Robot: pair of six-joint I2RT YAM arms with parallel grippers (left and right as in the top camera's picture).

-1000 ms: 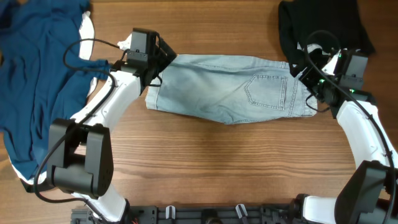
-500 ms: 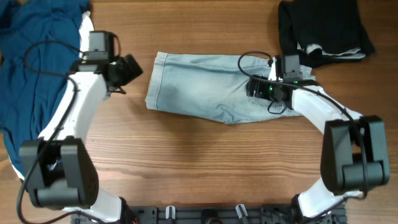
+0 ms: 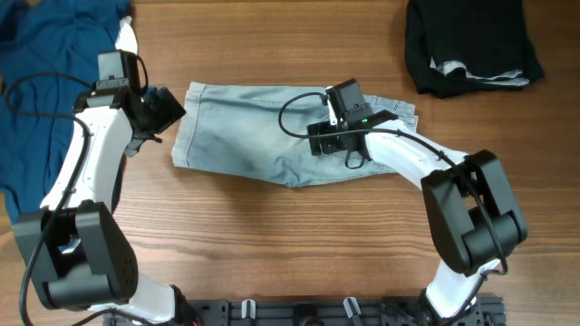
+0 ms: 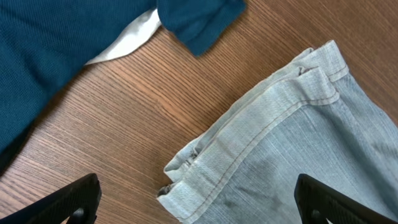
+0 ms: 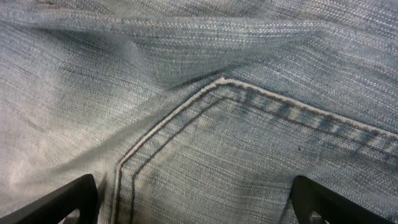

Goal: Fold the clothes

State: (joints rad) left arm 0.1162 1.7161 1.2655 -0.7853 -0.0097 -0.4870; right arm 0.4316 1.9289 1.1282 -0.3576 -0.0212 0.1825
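Your right gripper [image 3: 319, 138] hangs spread wide and empty close over the stitched back pocket of the pale blue denim shorts [image 3: 245, 145], which lie folded flat mid-way across the brown wooden table [image 3: 290, 244]. Your left gripper [image 3: 172, 110], equally wide and empty, sits just off their cuffed hem; to the left lies a dark blue knit garment [image 3: 45, 54] and farther back a black cloth garment [image 3: 471, 36]

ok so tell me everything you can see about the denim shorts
The denim shorts are pale, faded blue, lying flat across the wooden table, seemingly folded lengthwise with cuffed hems stacked at the left end. A double-stitched back pocket faces up near the right end. The right gripper hangs open right over that pocket; contact cannot be told. The left gripper is open by the hems.
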